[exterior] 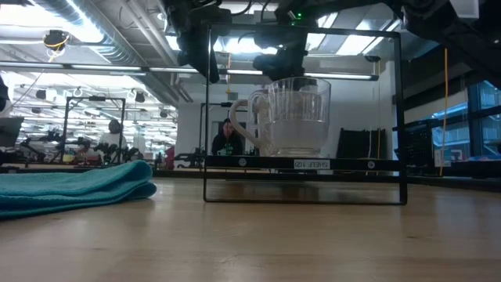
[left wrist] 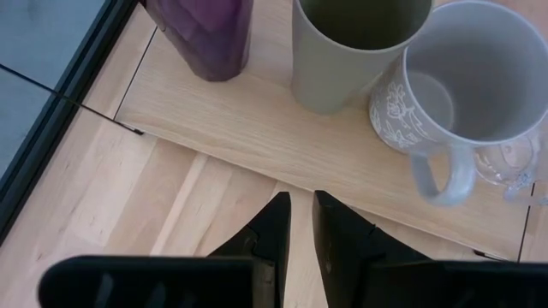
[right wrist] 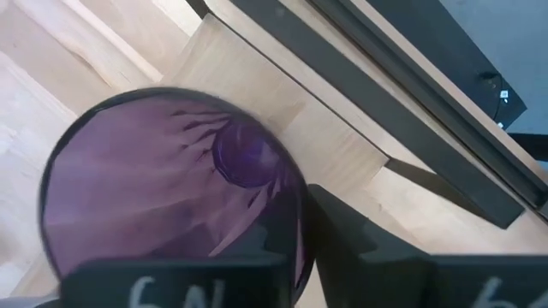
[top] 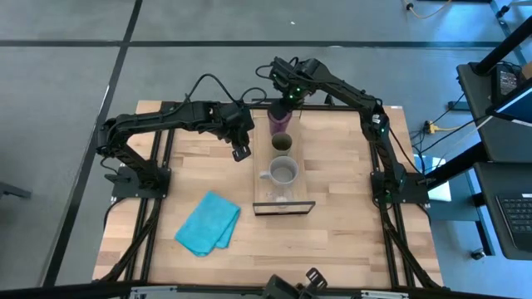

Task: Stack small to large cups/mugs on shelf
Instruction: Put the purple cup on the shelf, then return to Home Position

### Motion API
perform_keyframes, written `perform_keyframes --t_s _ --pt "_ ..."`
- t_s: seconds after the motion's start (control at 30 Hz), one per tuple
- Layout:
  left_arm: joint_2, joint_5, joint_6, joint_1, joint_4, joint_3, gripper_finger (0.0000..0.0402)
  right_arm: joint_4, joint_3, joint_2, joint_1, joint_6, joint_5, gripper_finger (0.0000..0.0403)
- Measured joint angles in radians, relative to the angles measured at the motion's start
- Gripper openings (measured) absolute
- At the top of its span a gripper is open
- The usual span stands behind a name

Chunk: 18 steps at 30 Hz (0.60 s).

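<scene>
The shelf (top: 303,158) lies in the middle of the table and carries a row of vessels, all standing on their bases. From far to near these are the tall purple tumbler (top: 279,121), the olive-brown cup (top: 283,143), the grey handled mug (top: 284,173) and the tiny clear glass (top: 281,198). My right gripper (top: 287,100) is above the tumbler (right wrist: 171,188), shut on its rim. My left gripper (top: 241,152) hovers just left of the shelf (left wrist: 257,137), slightly open and empty (left wrist: 301,231), beside the cup (left wrist: 351,51) and the mug (left wrist: 462,85). My right gripper has the purple tumbler's rim (right wrist: 295,201), with one finger inside the tumbler and one finger (right wrist: 360,244) outside. The fingers come from above, pointing down. The tumbler stands upright at the far end of the shelf (right wrist: 257,94).
A crumpled turquoise cloth (top: 208,223) lies on the tabletop to the near left of the shelf; it also shows in the low view (exterior: 70,184). The shelf's black frame (exterior: 305,164) rises around the vessels. People show in the room beyond.
</scene>
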Motion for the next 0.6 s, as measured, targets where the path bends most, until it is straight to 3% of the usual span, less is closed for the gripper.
perform_keyframes --t_s 0.33,0.6 --pt "0.0 0.0 0.001 0.0 0.0 0.0 0.0047 -0.02 0.0 0.0 0.0 0.001 0.0 0.0111" --pt "0.0 0.0 0.019 0.0 0.0 0.0 0.0047 -0.043 0.018 -0.028 0.0 -0.02 0.013 0.0119"
